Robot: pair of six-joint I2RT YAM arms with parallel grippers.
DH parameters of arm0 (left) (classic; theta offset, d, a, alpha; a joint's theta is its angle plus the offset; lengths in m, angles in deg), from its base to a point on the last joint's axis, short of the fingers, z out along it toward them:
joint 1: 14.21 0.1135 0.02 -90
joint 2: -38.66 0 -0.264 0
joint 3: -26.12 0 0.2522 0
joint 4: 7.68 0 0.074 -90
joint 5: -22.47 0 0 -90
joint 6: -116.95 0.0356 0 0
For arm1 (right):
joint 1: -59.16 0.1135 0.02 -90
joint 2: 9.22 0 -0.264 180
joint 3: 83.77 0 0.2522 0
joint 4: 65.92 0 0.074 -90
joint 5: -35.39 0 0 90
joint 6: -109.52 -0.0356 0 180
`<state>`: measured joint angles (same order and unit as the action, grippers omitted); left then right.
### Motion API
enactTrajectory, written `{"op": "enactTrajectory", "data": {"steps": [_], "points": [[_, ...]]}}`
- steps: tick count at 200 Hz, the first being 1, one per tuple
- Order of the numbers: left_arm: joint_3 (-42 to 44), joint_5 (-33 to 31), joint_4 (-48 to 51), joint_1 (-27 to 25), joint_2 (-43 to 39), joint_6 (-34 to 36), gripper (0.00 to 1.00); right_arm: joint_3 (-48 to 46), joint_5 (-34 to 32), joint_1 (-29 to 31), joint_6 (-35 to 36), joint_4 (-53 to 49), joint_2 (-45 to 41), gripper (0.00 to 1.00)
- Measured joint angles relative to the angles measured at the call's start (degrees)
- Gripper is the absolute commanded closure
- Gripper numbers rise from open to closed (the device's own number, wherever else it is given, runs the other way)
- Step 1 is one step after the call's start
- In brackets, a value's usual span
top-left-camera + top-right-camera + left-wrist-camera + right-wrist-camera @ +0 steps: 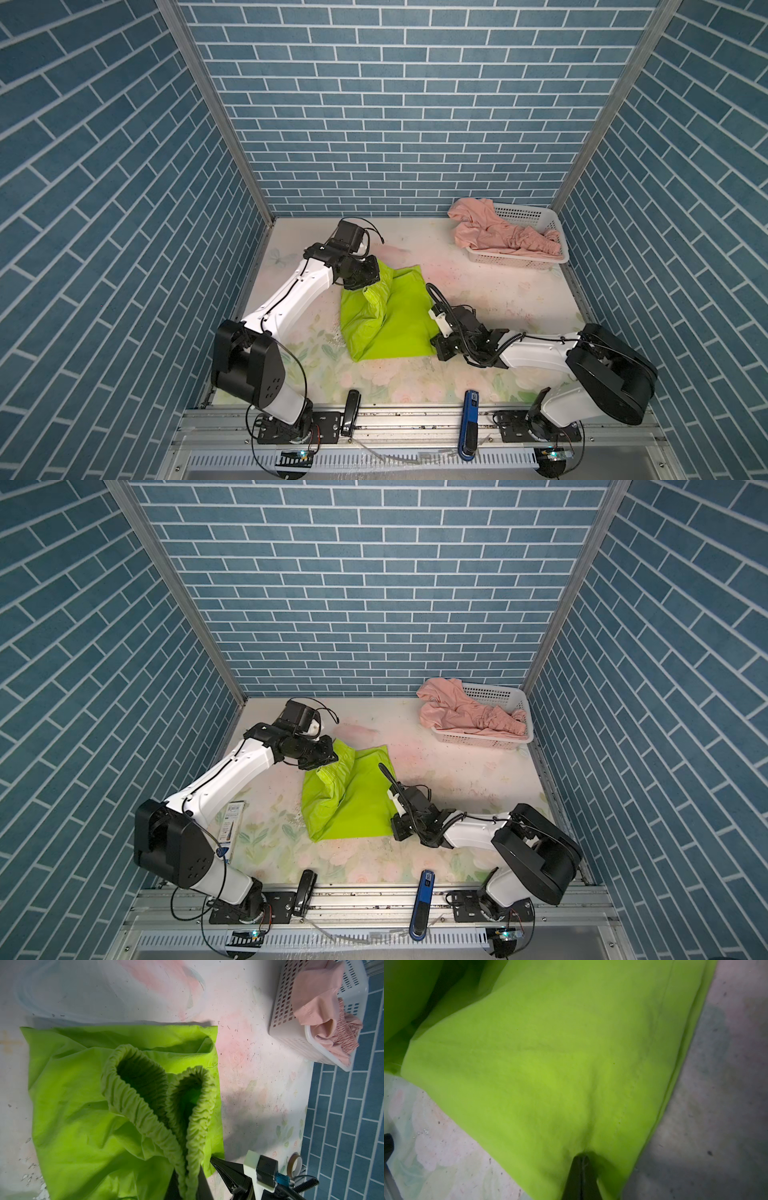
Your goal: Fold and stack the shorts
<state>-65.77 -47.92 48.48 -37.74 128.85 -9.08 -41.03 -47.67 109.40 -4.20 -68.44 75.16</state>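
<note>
The lime-green shorts (390, 324) lie in the middle of the table, in both top views. My left gripper (367, 286) is shut on their gathered waistband (135, 1101) and holds it raised above the rest of the cloth; the grip also shows in the left wrist view (190, 1180). My right gripper (435, 348) is shut on the near right corner of the same green shorts (550, 1064), low by the table, with its tips (581, 1159) buried in the fabric. The salmon-pink shorts (494, 235) hang crumpled over the white basket (536, 216) at the back right.
A black stapler-like thing (351, 411) and a blue one (469, 419) lie on the front rail. A flat printed box (230, 825) lies by the left arm's base. A tape roll (295, 1164) sits near the right wall. Blue brick walls close three sides.
</note>
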Motion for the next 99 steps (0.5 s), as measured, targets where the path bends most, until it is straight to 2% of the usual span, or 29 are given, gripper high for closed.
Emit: {"op": "enactTrajectory", "data": {"steps": [13,25,30,42,49,68,82,99], "points": [[-0.63,-0.85,-0.79,-1.42,1.11,-0.55,1.0,-0.15,0.04,0.0,0.0,0.33,0.0,1.0],[-0.72,-1.51,-1.62,-2.62,1.77,-1.11,0.99,-0.24,0.07,0.0,0.0,0.52,0.0,0.95],[-0.72,-1.79,-1.99,-3.19,2.1,-1.4,0.93,-0.28,0.11,-0.02,0.0,0.61,0.0,0.92],[-0.72,-2.54,-2.95,-4.63,2.97,-1.88,0.65,-0.46,0.22,0.0,-0.04,0.87,-0.04,0.9],[-0.72,-2.84,-3.72,-5.6,3.63,-2.25,0.52,-0.5,0.24,0.0,-0.04,0.85,-0.2,0.88],[-0.72,-2.99,-5.92,-8.52,6.19,-3.21,0.34,-0.5,0.09,0.0,-0.02,-0.74,-1.62,0.83],[-0.81,-3.02,-6.8,-10.19,8.07,-3.3,0.03,-0.5,-0.66,-0.02,-0.04,-3.67,-4.61,0.78],[-1.11,-3.1,-6.82,-11.32,9.25,-2.99,0.0,-0.46,-2.34,-0.02,-0.02,-8.33,-10.99,0.76]]}}
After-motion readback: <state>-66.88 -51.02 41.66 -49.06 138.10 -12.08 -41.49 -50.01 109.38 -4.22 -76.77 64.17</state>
